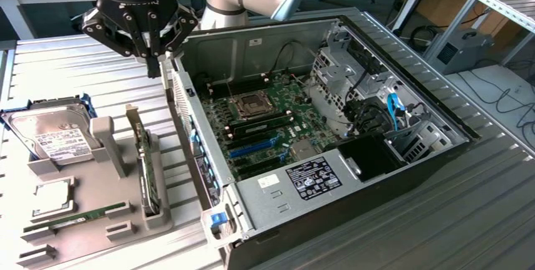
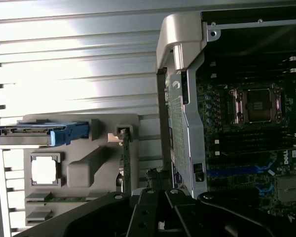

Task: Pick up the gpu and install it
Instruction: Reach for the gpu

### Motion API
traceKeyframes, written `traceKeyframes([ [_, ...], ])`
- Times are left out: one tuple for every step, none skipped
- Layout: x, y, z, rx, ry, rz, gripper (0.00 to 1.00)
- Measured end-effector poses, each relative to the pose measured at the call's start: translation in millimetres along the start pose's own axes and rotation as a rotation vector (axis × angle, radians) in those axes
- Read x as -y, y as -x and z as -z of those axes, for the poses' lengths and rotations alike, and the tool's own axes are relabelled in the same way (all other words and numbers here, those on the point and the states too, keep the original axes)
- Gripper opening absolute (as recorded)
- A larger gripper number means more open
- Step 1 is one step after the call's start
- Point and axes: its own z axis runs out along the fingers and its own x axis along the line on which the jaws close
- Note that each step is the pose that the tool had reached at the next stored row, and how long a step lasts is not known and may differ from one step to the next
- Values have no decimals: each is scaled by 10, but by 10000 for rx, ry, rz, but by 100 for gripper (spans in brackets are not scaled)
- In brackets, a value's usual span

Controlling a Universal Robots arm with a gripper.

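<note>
The gpu (image 1: pixel 147 171) stands on edge in a slot of the grey holder (image 1: pixel 92 232), black face and silver bracket showing; in the wrist view the gpu (image 2: pixel 126 165) appears as a thin green edge. My gripper (image 1: pixel 153 68) hangs shut with nothing in it, high above the table. It is beyond the gpu's far end and just outside the rear wall of the open computer case (image 1: pixel 276 195). Its dark fingers (image 2: pixel 148 207) show in the wrist view. The motherboard (image 1: pixel 267 119) lies exposed with blue expansion slots (image 1: pixel 250 149).
On the holder sit a hard drive (image 1: pixel 50 137) in a blue caddy, a CPU (image 1: pixel 54 198) and a RAM stick (image 1: pixel 75 218). The case's rear wall (image 2: pixel 185 128) rises between holder and motherboard. Cables and drive cages (image 1: pixel 376 107) crowd the case's far side.
</note>
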Motion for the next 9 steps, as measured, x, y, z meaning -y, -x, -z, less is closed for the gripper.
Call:
traceKeyframes([
  [0,-6,1,-1,-1,0,11],
  [1,-12,0,0,0,0,11],
  [1,-15,1,0,-1,-1,11],
  [2,-23,1,0,0,-1,11],
  [2,-31,1,0,0,-1,11],
  [3,-38,1,-1,-1,-1,11],
  [3,-45,1,0,0,-1,11],
  [4,-50,2,-1,-1,0,11],
  [4,-56,2,-1,-1,0,11],
])
